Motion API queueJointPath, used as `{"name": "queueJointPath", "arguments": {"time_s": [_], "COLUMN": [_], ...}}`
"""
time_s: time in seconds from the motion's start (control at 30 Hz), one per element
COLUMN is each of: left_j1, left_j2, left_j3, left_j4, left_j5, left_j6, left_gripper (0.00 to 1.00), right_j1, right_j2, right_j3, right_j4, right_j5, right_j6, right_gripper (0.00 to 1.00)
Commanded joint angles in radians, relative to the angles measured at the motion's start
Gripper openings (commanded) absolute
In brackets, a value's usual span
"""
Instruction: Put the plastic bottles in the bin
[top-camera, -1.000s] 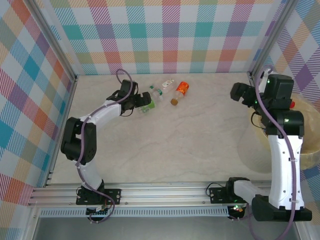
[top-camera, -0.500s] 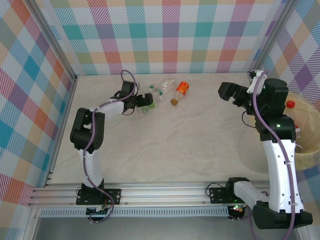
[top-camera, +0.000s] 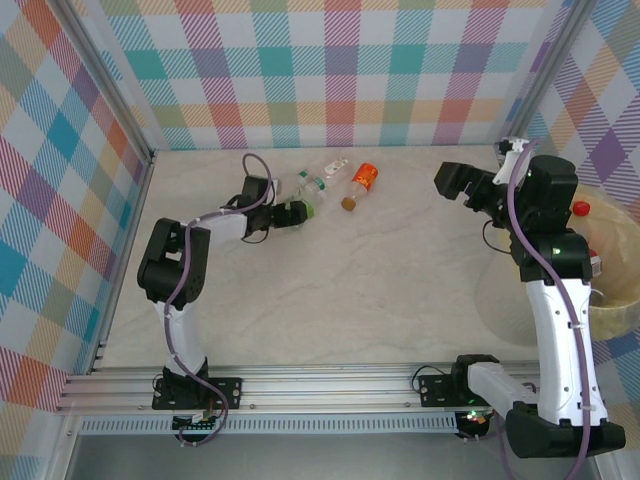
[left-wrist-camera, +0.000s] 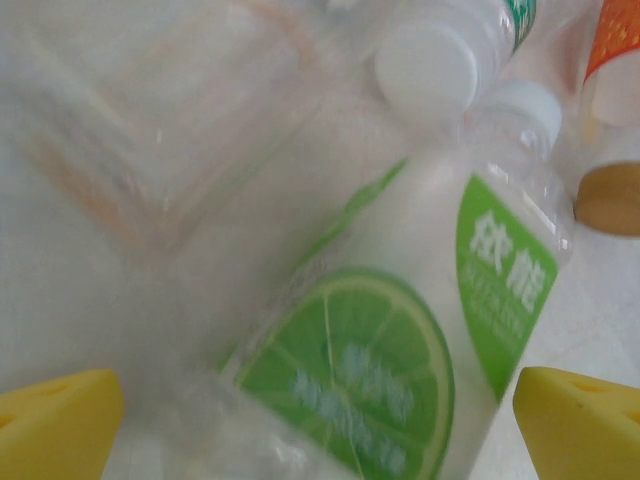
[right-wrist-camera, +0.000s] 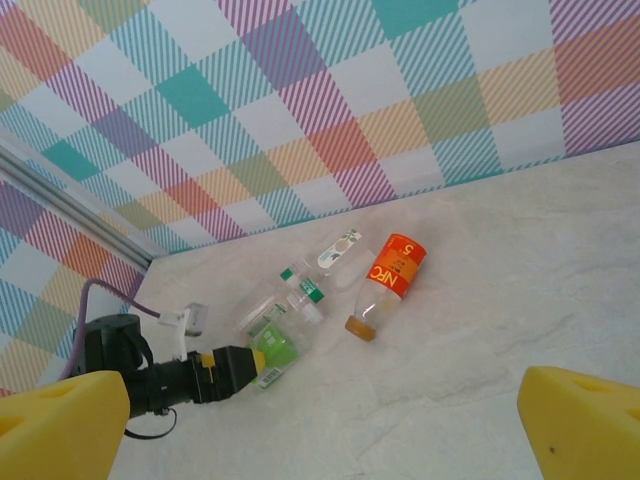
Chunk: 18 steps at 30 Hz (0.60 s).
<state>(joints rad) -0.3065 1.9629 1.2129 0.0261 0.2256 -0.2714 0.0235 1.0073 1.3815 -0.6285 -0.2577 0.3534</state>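
The left gripper (left-wrist-camera: 320, 425) stands wide, astride the lime bottle (left-wrist-camera: 400, 330) lying at the table's (top-camera: 350, 290) far side; the right gripper (top-camera: 455, 183) hangs wide and empty, near the bin (top-camera: 618, 300). The lime bottle lies askew between the jaws, cap pointing away toward the other bottles (top-camera: 364, 178); closing on that slant could squirt it out or set them rolling.

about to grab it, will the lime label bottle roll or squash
The lime-label bottle lies on its side on the smooth table, so a nudge would likely roll it. Its clear plastic looks thin, so probably light and apt to dent under a squeeze. The glossy label may be slippery.
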Motion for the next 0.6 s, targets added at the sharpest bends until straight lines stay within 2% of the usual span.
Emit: {"name": "queueJointPath", "arguments": {"time_s": [0.0, 0.3, 0.43, 0.57], "left_j1": [-0.049, -0.097, -0.132, -0.146], "left_j2": [-0.086, -0.055, -0.033, 0.028], "left_j3": [-0.024, 0.034, 0.075, 0.129], "left_j4": [-0.004, -0.109, -0.177, -0.22], "left_j5": [-0.007, -0.068, -0.236, -0.302], "left_j6": [0.029, 0.168, 0.237, 0.286], "left_gripper": [1.0, 1.0, 1.0, 1.0], "right_j1": [0.012, 0.028, 0.03, 0.032], "right_j2": [0.014, 0.025, 0.019, 0.021], "right_j3": [-0.007, -0.008, -0.01, -0.003], "right_j4": [0.049, 0.056, 0.054, 0.053], "right_j5": [-0.033, -0.029, -0.018, -0.017], "right_j6": [0.013, 0.015, 0.012, 0.012], "right_gripper": [1.0, 1.0, 1.0, 1.0]}}
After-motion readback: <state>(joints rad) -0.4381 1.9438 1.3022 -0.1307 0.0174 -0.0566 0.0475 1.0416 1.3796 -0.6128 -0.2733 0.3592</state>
